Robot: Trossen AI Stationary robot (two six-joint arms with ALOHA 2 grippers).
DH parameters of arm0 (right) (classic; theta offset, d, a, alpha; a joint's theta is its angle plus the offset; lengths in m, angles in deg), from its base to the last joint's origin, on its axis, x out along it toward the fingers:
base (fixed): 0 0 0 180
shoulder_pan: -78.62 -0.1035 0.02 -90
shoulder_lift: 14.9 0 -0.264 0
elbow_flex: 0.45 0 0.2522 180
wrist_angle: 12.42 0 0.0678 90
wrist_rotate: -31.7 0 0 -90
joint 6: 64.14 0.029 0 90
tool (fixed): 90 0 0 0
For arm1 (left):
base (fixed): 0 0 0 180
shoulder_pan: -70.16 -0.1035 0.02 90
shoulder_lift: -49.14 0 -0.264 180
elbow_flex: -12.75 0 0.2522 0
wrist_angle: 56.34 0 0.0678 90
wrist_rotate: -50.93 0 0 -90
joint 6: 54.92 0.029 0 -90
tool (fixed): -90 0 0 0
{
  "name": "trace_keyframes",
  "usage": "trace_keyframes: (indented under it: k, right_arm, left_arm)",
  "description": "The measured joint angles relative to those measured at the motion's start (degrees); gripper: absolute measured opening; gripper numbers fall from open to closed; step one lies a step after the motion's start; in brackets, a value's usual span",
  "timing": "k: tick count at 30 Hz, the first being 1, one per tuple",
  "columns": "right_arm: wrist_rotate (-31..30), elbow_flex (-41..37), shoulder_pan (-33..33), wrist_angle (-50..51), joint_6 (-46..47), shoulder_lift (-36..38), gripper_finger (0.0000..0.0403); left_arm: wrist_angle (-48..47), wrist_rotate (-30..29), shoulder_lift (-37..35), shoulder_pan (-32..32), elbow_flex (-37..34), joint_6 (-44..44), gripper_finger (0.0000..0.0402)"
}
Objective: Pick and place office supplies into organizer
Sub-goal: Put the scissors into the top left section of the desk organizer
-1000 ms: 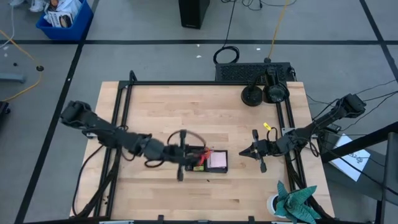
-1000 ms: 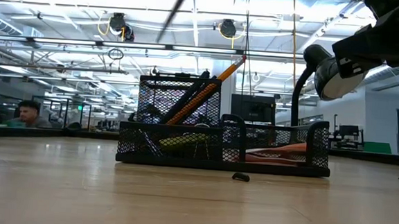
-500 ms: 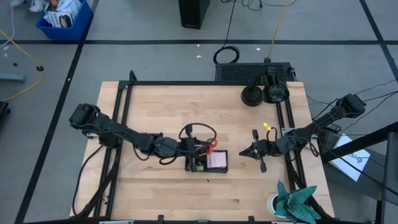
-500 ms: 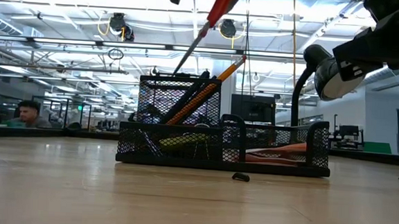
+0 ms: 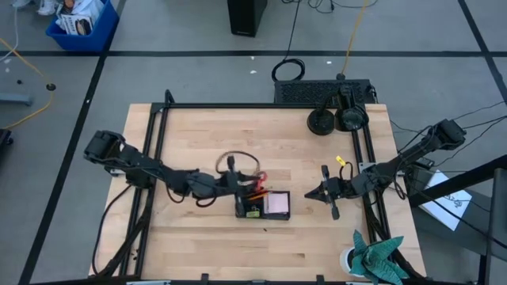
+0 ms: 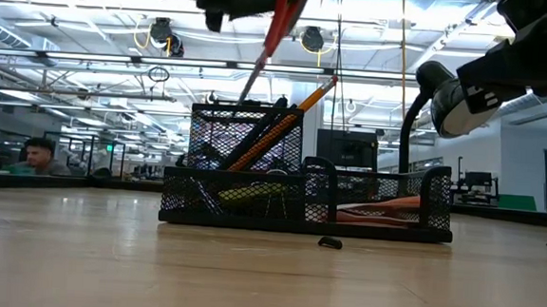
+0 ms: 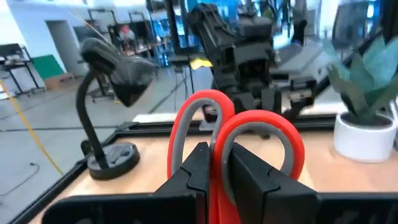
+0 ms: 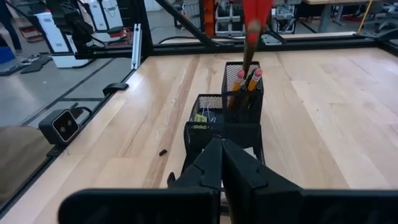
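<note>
The organizer (image 5: 265, 205) is a black mesh desk tray with a tall pencil cup (image 6: 241, 137). It stands mid-table and holds orange pencils (image 8: 249, 81) and a pink pad (image 5: 277, 204). Above the cup hang the red-handled scissors (image 6: 280, 16), blades slanting down to about the cup's rim (image 8: 244, 63). My left gripper (image 5: 242, 184) is shut on them. A tiny black binder clip (image 6: 330, 242) lies on the table in front of the organizer. My right gripper (image 5: 310, 192) waits shut, to the right of the organizer. My left gripper pinches the scissors' red handles (image 7: 216, 155) between its two fingers, where the two loops meet. The fingers (image 7: 196, 171) lie level and come from the table's left. The scissors are clear of the table, tilted, blades (image 6: 252, 76) pointing down below the handles.
A black desk lamp stands at the far right corner, and a potted teal plant (image 5: 372, 257) stands at the near right corner. Black frame rails (image 5: 154, 158) run along the table's edges. Bare wood lies near and far of the organizer.
My left gripper has sunk toward the organizer's cup and rolled, carrying the scissors. Their red handles have come down into the low view and the blades now slant down to the cup's rim. The right arm kept still.
</note>
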Motion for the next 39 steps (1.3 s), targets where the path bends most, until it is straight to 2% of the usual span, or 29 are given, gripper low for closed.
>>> trace_keyframes:
  k: [4, 10, 22, 30, 39]
  right_arm:
    - [0.00, -0.02, -0.05, 0.05, 0.00, -0.13, 0.0000]
    - [0.00, -0.02, -0.05, -0.40, -0.04, -0.13, 0.0000]
    - [-0.20, -0.02, -0.03, -0.43, -0.02, -0.15, 0.0000]
    - [-0.42, -0.02, -0.01, -0.60, -0.02, -0.15, 0.0000]
    - [-0.45, -0.02, -0.01, -0.40, -0.20, -0.15, 0.0000]
  left_arm:
    - [5.74, 1.99, -0.70, 0.07, -4.96, -0.04, 0.0041]
    - [8.00, 3.23, -0.45, 0.00, -7.89, -2.09, 0.0041]
    - [11.99, 2.13, 2.87, 0.44, -11.95, -3.71, 0.0042]
    - [13.19, 1.71, 6.26, 0.44, -11.66, -5.01, 0.0042]
    - [11.57, 1.72, 6.21, 0.44, -11.65, -4.56, 0.0042]
